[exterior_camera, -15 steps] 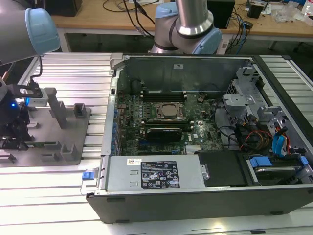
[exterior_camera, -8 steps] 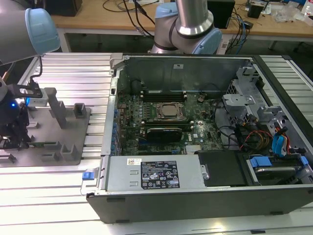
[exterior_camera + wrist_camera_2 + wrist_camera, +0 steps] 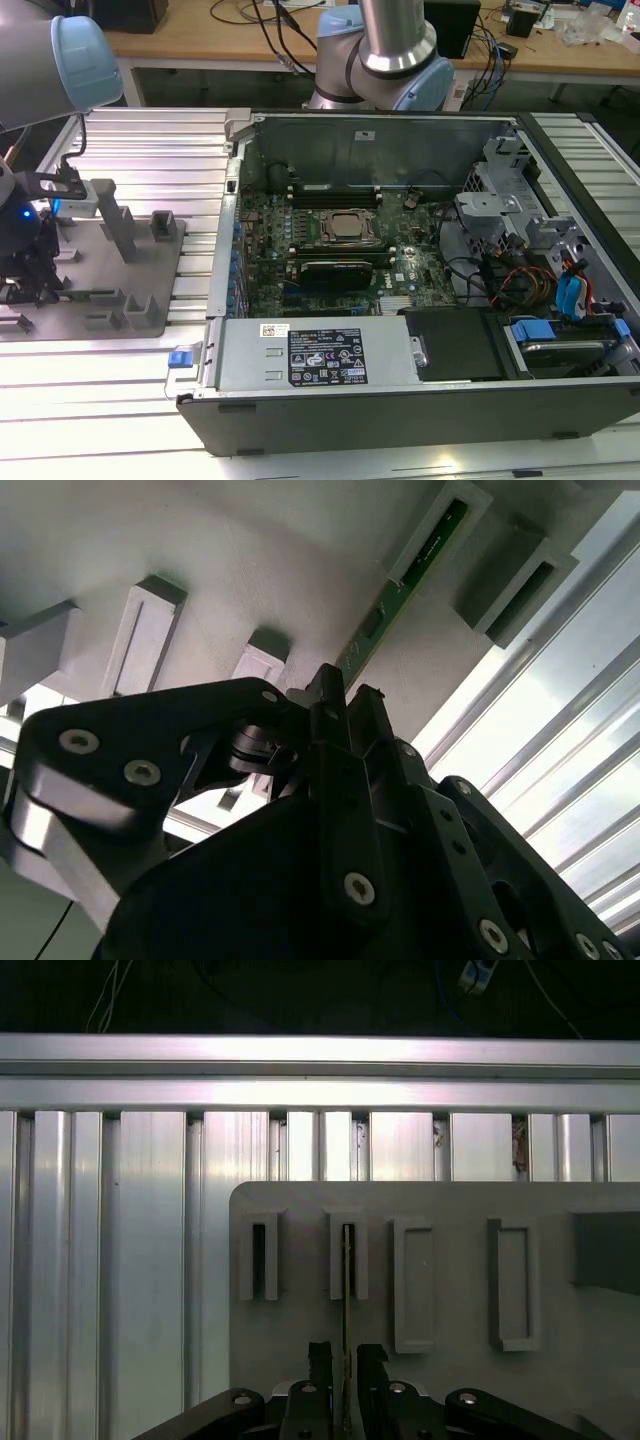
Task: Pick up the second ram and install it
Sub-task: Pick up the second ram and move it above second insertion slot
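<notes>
— Green stick, the second ram, standing on edge in a slot of the grey fixture. Which way from the gripper?
— Dead ahead in the first wrist view. Long axis runs straight out from the tips, one of the fingers off each flat face. Gap narrow; a dark sliver shows either side, so I judge them straddling, not clamped.
— Near end?
— Between the fingers. Far end sits in the slotted post. The second wrist view agrees: stick in line with the tips.
— Surface?
— Fixture lies on a ribbed aluminium table, at nine o'clock in the exterior view. Neighbouring posts stand just beside the stick's slot; little room sideways.
— Where would it go?
— Likely the open computer case, centre to three o'clock, close beside the fixture, motherboard exposed.
</notes>
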### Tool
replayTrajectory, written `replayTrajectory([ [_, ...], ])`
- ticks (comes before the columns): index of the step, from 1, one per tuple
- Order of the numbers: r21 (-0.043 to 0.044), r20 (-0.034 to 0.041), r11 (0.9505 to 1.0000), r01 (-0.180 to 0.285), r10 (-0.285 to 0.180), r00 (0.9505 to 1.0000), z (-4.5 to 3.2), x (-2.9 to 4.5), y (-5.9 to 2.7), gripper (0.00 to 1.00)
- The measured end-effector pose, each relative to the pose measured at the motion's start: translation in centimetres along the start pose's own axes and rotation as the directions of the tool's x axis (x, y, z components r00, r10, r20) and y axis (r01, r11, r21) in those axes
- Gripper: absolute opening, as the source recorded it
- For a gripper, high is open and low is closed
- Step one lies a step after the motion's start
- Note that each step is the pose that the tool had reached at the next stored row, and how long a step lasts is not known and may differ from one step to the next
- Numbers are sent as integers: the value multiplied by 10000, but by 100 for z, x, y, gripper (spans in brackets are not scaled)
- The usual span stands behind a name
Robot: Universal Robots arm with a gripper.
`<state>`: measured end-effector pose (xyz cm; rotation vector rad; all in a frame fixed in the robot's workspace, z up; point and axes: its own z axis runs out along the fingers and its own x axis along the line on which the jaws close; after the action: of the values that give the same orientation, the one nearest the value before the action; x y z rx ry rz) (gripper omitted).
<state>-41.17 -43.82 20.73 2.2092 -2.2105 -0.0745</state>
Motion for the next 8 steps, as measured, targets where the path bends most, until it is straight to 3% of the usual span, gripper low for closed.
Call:
replayTrajectory([
  [5,0,0,10000,0,0,10000,-1,0,0,21],
  [6,1,0,10000,0,0,10000,-1,0,0,13],
  [8,0,0,10000,0,0,10000,-2,0,0,13],
])
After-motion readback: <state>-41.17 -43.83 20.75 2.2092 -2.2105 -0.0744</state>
